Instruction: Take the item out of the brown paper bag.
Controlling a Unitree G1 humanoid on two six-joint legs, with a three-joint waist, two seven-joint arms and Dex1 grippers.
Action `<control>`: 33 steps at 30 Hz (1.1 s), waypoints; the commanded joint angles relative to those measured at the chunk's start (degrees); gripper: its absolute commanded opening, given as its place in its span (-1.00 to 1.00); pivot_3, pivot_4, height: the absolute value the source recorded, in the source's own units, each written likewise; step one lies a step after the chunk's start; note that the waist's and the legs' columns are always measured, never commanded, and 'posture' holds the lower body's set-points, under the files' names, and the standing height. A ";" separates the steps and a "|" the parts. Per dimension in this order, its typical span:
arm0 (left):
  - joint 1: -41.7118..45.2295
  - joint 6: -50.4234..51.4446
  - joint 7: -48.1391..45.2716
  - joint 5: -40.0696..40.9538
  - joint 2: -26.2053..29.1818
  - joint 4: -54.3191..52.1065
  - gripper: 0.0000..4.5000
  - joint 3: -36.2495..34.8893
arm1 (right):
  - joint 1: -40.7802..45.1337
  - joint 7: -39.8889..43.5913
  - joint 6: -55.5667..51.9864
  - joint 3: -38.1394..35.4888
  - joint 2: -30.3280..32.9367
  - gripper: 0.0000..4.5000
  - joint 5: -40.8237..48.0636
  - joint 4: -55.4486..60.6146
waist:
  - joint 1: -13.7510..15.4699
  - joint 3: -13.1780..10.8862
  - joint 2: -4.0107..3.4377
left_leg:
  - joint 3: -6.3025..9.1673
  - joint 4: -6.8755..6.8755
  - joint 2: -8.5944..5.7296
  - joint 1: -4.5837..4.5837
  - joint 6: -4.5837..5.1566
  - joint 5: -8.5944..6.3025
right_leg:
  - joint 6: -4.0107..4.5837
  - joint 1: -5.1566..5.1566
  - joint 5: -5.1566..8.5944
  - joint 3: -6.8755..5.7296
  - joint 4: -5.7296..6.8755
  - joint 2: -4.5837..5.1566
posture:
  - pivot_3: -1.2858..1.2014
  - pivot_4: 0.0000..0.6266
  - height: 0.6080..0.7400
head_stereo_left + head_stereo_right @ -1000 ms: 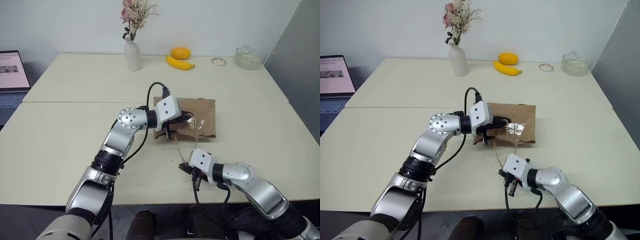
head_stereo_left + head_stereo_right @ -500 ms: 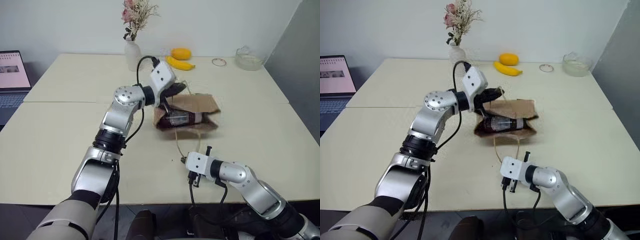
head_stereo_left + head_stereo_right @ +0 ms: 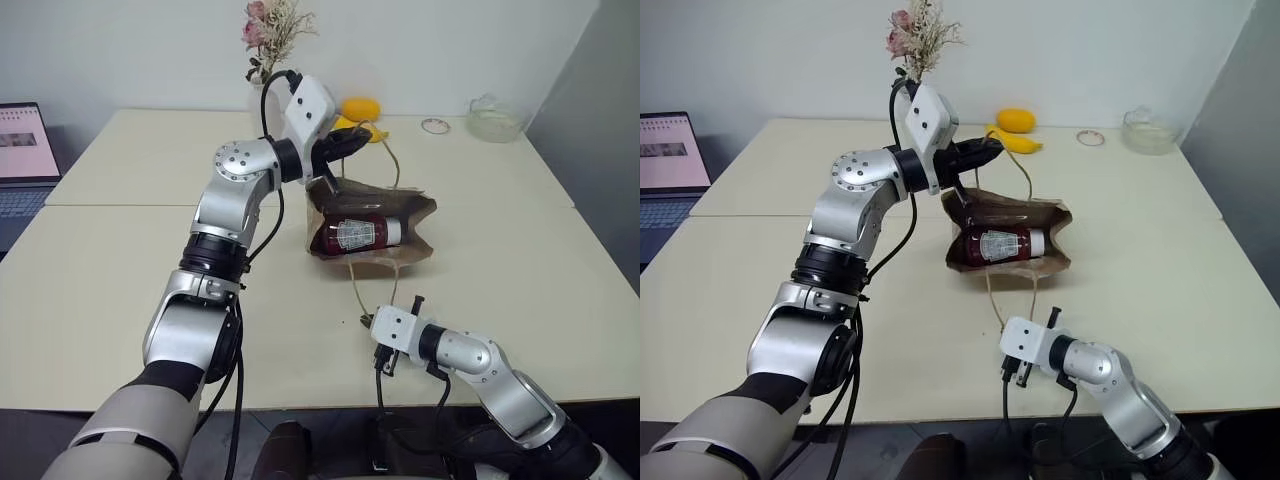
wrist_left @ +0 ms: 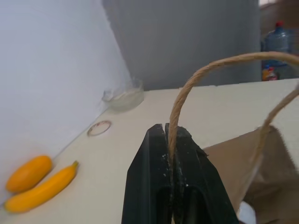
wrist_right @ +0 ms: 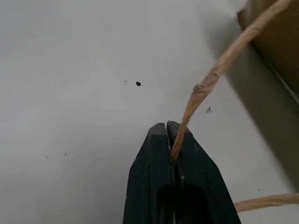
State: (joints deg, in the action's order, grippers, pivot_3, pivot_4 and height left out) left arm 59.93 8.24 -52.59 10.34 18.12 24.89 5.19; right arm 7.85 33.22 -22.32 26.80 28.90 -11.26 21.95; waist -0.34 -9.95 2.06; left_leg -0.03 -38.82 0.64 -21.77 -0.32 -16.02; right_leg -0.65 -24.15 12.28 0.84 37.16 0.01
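Bright, even indoor light, soft shadows (wrist views slightly blurred up close).

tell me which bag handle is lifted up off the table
The upper handle, pinched in the left end effector; the lower handle is held lower down, in the right one.

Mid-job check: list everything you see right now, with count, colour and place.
bag: 1, brown, table centre, mouth held open
bottle: 1, red, white label, lying inside bag
handles: 2, tan, one raised, one held toward table front
banana: 1, yellow, table rear
fruit: 1, orange, behind banana
vase: 1, white, dried flowers, table rear
bowl: 1, clear, rear right
ring: 1, small, left of the bowl
laptop: 1, open, far left
left gripper: shut on raised handle
right gripper: shut on lower handle
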 commanded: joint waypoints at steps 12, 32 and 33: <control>-8.81 9.59 1.38 7.10 -0.53 -19.52 -1.00 -1.23 | -7.15 12.74 -16.24 -17.48 8.11 0.34 20.61 26.52 | 0.13 -0.03 -0.02 | 0.14 0.01 -0.02 -0.09 0.00 0.00 | 0.00 0.00 0.00 0.02 -0.08 0.04 | 0.03 -0.52 1.00; -5.04 6.03 2.81 6.24 0.30 -14.03 -1.00 -2.32 | 11.74 0.95 -23.49 -15.79 4.16 0.34 29.71 17.91 | 0.02 -0.05 -0.02 | 0.09 0.04 -0.02 -0.14 0.00 -0.01 | 0.00 -0.04 0.01 0.01 -0.14 0.02 | 0.03 -0.52 1.00; -4.86 5.83 2.95 6.18 0.41 -13.70 -1.00 -2.45 | 13.23 -0.46 -23.37 -14.77 3.06 0.34 28.44 16.20 | 0.03 -0.05 -0.02 | 0.09 0.04 -0.03 -0.14 0.00 -0.01 | 0.00 -0.05 0.01 0.02 -0.14 0.02 | 0.03 -0.52 1.00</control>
State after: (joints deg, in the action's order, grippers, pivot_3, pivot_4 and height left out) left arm 53.44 15.54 -50.13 16.55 18.34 11.62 4.11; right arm 19.06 34.96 -46.98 11.41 32.77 19.02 38.79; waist -0.30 -10.00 2.04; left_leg 0.04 -38.79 0.60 -21.91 -0.32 -16.03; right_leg -0.65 -24.20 12.29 0.86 37.03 0.05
